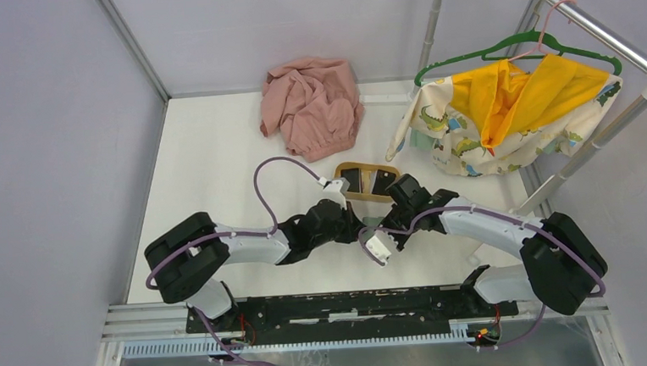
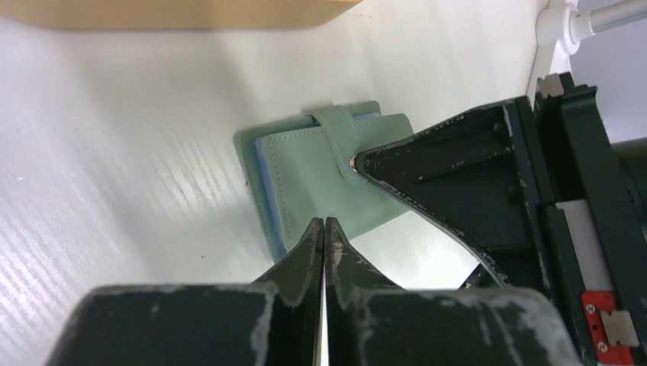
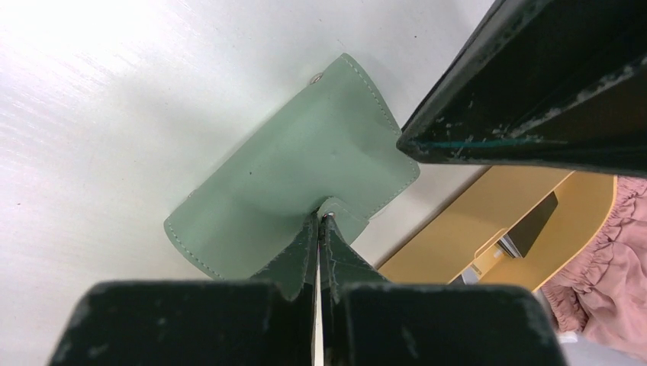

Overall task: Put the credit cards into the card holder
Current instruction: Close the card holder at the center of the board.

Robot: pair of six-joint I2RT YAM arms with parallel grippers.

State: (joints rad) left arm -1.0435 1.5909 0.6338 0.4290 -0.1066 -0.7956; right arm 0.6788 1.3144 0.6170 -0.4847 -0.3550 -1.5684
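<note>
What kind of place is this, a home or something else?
Probably a robot test booth in a lab: plain walls box in a white table, the left arm and right arm are bolted to a metal rail, and the pink garment and green hanger look like props.

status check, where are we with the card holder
Left gripper shut at card holder edge; right gripper shut on its strap. Holder folded closed, black cards in wooden tray. Nothing blocking.
</note>
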